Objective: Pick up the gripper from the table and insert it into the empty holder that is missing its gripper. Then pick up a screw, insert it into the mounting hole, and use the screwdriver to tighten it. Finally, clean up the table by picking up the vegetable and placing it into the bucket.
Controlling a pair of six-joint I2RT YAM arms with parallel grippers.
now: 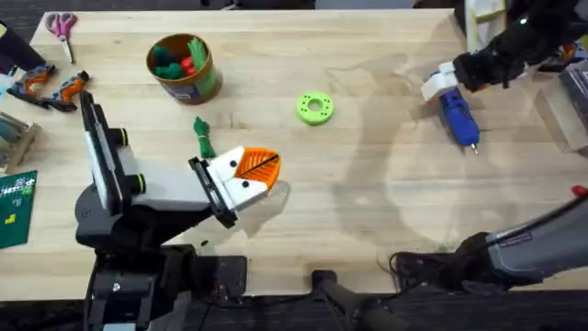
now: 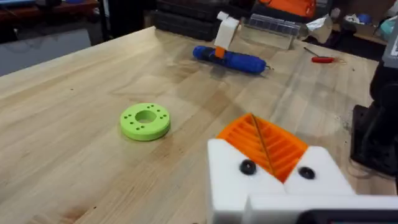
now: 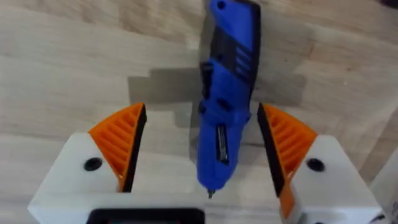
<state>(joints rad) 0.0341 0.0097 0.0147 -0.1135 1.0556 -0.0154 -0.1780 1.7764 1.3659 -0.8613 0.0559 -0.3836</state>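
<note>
Between the right hand (image 3: 202, 165) open fingers lies the screwdriver (image 3: 225, 93).

A pale wooden table (image 1: 367, 221) stands over grey carpet (image 2: 37, 46), with dark shelving (image 2: 186, 22) behind its far edge.

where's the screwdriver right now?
Overhead, the screwdriver lies on the table's far right, right of the green ring, between the open fingers of the right gripper.
</note>
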